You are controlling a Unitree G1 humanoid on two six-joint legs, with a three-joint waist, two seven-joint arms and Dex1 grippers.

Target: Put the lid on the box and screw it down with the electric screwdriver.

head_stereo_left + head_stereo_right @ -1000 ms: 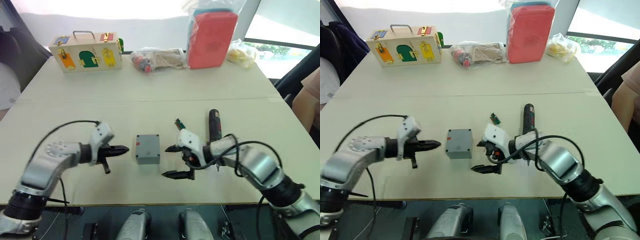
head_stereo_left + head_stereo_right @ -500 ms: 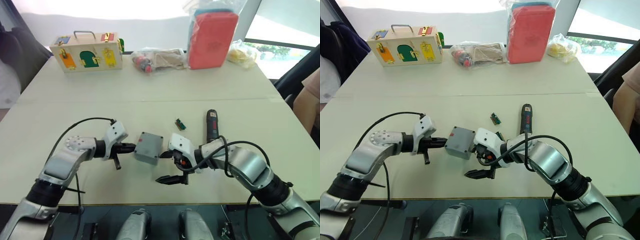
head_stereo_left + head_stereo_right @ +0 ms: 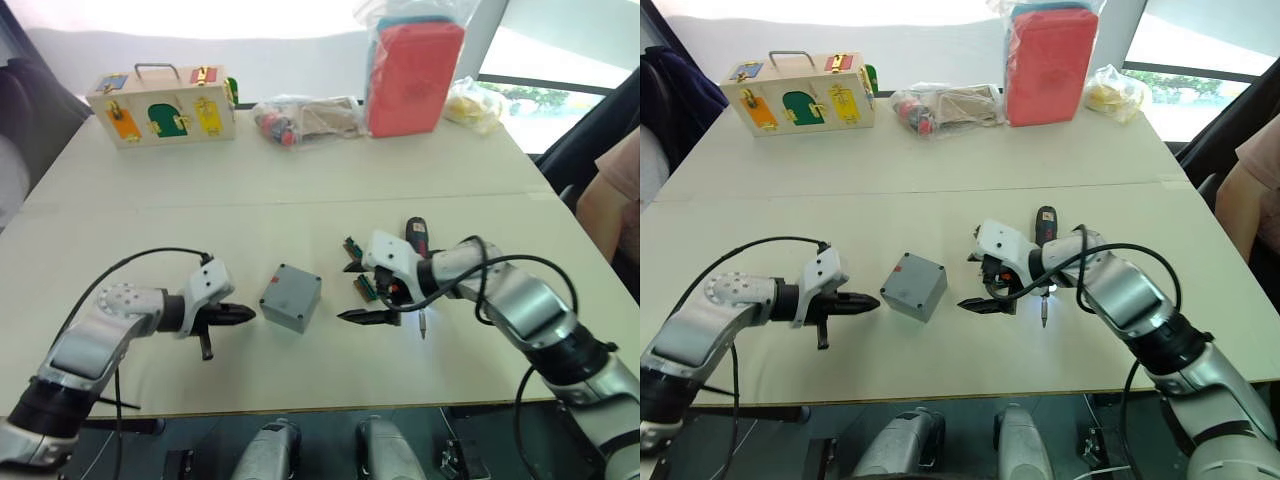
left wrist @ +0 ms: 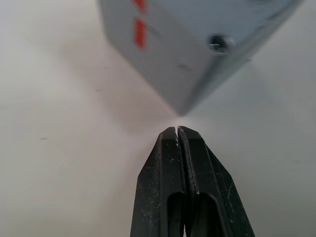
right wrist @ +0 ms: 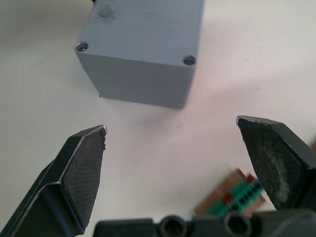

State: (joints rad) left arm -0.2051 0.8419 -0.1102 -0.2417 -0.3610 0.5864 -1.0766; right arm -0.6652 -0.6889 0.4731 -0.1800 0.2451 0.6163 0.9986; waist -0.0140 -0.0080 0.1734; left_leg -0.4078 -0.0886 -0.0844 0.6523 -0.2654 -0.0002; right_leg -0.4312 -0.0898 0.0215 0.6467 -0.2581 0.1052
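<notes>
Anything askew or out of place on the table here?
The box sits turned at an angle between the two tools, lid already on. A small green connector part lies loose beside the electric screwdriver.

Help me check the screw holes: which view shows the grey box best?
The right wrist view: the box shows two corner holes. The left wrist view shows one hole and red marks; the head views show it whole but small.

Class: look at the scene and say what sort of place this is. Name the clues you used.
Probably a robot training or testing room by a window. Clues: a plain table laid out with practice items, such as a wooden lock-and-latch case, a small grey box and an electric screwdriver, with bagged supplies at the far edge.
</notes>
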